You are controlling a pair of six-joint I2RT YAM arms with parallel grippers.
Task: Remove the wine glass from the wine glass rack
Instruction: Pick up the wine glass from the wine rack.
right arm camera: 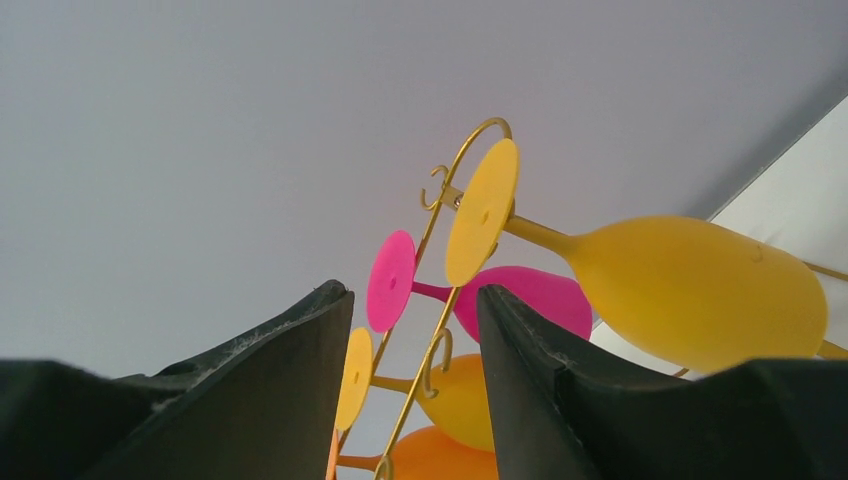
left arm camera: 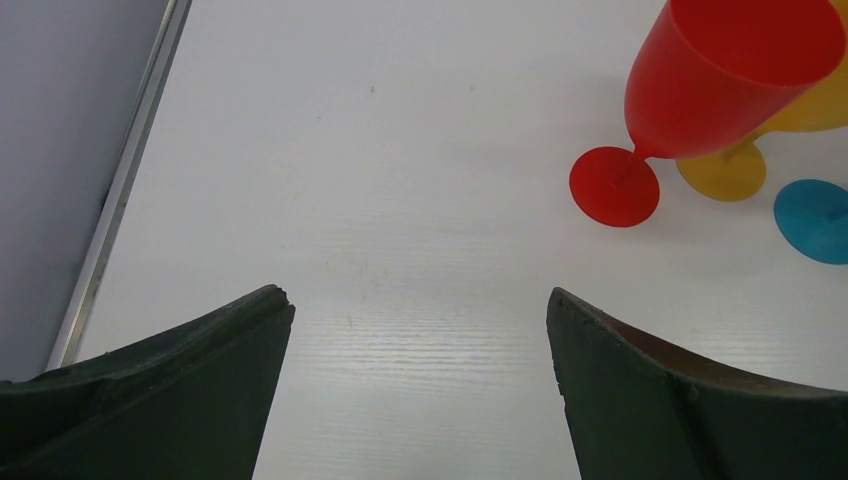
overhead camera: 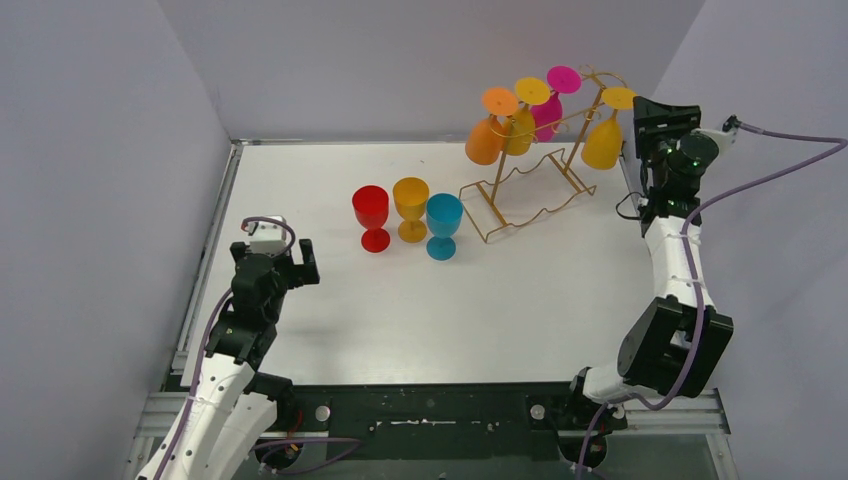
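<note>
Since, seen from above, the yellow glass (overhead camera: 602, 143) hangs by its foot at the three o'clock end of the rack (overhead camera: 525, 195), your right gripper (overhead camera: 640, 128) sits just beside it. Left wrist: your left gripper (left arm camera: 420, 300) gapes wide, empty. Right wrist: jaws half-open, empty, with the glass at three o'clock.

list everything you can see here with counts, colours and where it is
wine glass rack: 1, gold wire, far right of the table
hanging wine glasses: 4, orange, yellow, pink, yellow, upside down on the rack
standing wine glasses: 3, red, yellow, blue, upright in a row mid-table, left of the rack
table: 1, white, under everything
left gripper: 1, black, open, above the table's near left
right gripper: 1, black, open, empty, by the rack's right end
</note>
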